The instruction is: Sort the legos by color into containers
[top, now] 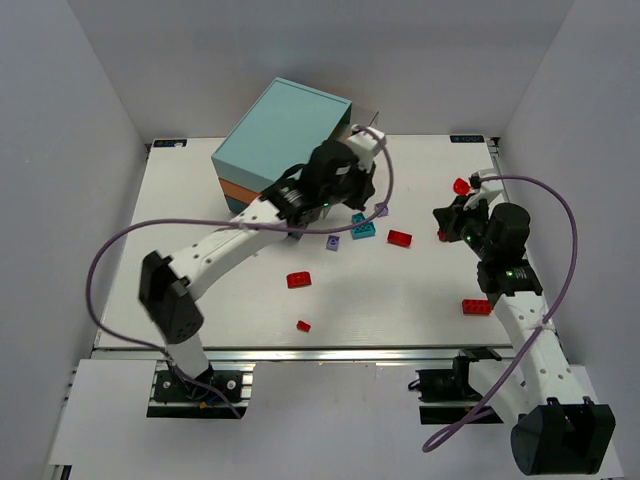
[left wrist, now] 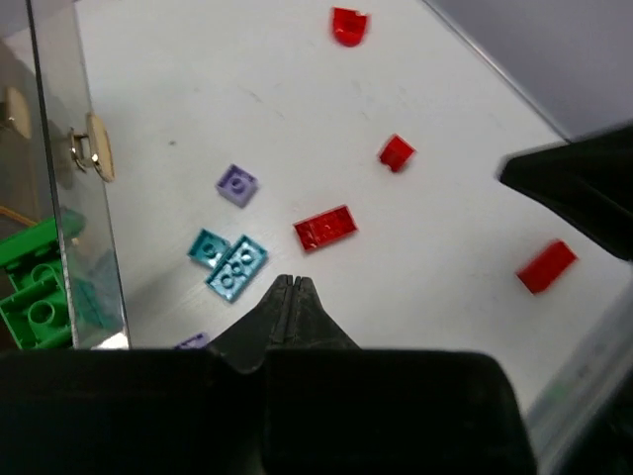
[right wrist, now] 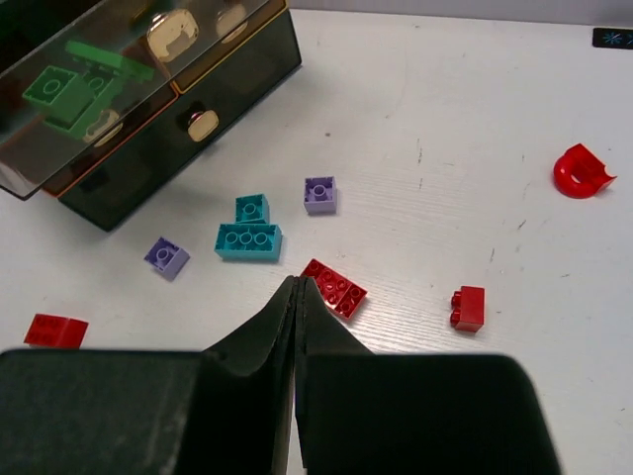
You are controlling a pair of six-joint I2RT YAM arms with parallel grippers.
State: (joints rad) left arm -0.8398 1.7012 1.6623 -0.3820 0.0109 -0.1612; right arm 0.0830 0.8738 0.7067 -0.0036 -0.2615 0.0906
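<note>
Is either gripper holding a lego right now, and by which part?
Nothing is held. The left gripper and right gripper are both shut, fingers touching, no brick between them.

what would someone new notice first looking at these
Probably the boxy chest with its light-teal top at the far left of the table, green bricks lying in its clear pulled-out drawer. Next, the red bricks, teal bricks and lavender bricks scattered on the white surface in front of it. The left end effector and right end effector hang shut and empty over them.
</note>
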